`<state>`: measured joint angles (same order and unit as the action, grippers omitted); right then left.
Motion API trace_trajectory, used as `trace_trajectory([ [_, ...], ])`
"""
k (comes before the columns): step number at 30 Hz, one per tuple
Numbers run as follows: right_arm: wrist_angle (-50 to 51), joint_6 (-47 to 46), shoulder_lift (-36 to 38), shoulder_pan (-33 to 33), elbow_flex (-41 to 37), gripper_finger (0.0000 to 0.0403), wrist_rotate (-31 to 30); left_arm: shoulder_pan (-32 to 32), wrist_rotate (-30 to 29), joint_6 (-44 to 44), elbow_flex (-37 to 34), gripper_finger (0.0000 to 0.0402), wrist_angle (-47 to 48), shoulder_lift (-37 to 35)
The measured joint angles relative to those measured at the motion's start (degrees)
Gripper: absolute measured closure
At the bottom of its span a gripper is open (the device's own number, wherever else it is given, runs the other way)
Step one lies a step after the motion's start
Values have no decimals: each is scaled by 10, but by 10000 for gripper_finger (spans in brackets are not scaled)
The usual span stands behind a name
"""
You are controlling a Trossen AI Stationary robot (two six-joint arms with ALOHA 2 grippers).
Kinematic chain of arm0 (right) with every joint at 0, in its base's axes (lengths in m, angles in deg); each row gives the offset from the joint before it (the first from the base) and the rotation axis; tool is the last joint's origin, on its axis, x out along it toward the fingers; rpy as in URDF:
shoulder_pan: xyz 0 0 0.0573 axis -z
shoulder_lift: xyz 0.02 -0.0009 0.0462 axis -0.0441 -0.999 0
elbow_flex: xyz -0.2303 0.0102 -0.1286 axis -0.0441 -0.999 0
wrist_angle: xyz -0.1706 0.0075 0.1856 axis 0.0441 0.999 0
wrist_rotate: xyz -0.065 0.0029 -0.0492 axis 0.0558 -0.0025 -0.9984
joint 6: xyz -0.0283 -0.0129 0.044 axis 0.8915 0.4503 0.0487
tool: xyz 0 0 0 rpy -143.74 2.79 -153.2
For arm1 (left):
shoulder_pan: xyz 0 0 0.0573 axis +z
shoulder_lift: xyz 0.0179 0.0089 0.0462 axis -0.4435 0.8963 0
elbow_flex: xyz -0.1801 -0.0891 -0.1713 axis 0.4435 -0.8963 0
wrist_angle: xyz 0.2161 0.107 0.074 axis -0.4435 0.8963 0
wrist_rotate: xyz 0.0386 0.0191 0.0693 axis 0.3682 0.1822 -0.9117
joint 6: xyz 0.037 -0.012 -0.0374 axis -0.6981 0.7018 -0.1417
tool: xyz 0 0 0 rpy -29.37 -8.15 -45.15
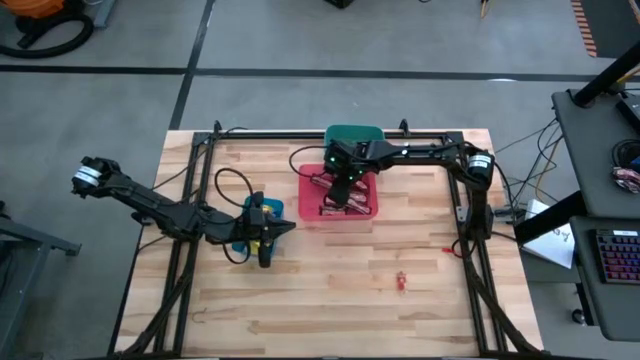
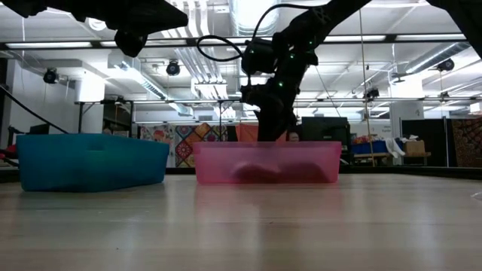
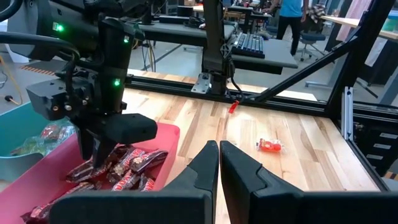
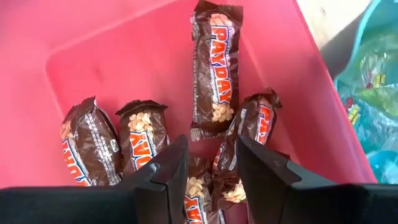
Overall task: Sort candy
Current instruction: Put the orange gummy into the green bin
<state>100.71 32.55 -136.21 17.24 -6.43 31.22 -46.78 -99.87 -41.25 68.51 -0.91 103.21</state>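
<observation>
Two arms in play, and your right one reaches in from the far right corner across the back of the wooden surface [image 1: 330, 290], wrist bent down so the right claw [image 4: 209, 168] hangs inside the red bin [image 1: 365, 213]. Its fingers [image 4: 166, 171] are slightly apart with nothing between them, poised just over the pile of brown bars [image 4: 213, 68]. You can count at least five of those bars on the bin floor in the right wrist view: one long one lying straight out beyond the fingertips, two side by side off to one flank, and a couple more partly tucked under the claw itself. The bin walls sit close on both sides, so there's not much sideways room in there. Just behind the red bin is the teal bin [image 1: 353, 134], touching or nearly so, with some green-wrapped pieces [image 4: 380, 93] in it. Your left arm stretches in from the left edge, elbow low, and the left claw [image 3: 219, 163] hovers over the blue bin [image 1: 268, 207] with its fingers pressed together, empty. Out on the open wood, well apart from both claws, a red wrapped piece [image 1: 401, 281] lies toward the front right, and another tiny red piece [image 1: 447, 249] sits near the right frame rail. Lots of bare surface around both.
</observation>
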Motion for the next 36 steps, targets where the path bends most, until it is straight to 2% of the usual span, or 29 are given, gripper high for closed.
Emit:
trace_trajectory([
  [5, 13, -35, 4, 0, 12, 283, 0, 0, 0, 0, 0, 401, 0, 0],
  [11, 96, -47, 50, -21, 45, 298, 0, 0, 0, 0, 0, 401, 0, 0],
  [21, 216, -121, 141, -124, 45, 304, 10, 0, 0, -14, 0, 401, 0, 0],
  [28, 252, -230, 160, -219, 44, 263, 11, 0, 0, -24, 0, 401, 3, -1],
  [32, 286, -331, 153, -274, 41, 240, 11, 0, 1, -33, 0, 401, 3, -1],
  [36, 324, -437, 137, -332, 34, 234, 10, 0, 1, -33, 0, 401, 5, -1],
])
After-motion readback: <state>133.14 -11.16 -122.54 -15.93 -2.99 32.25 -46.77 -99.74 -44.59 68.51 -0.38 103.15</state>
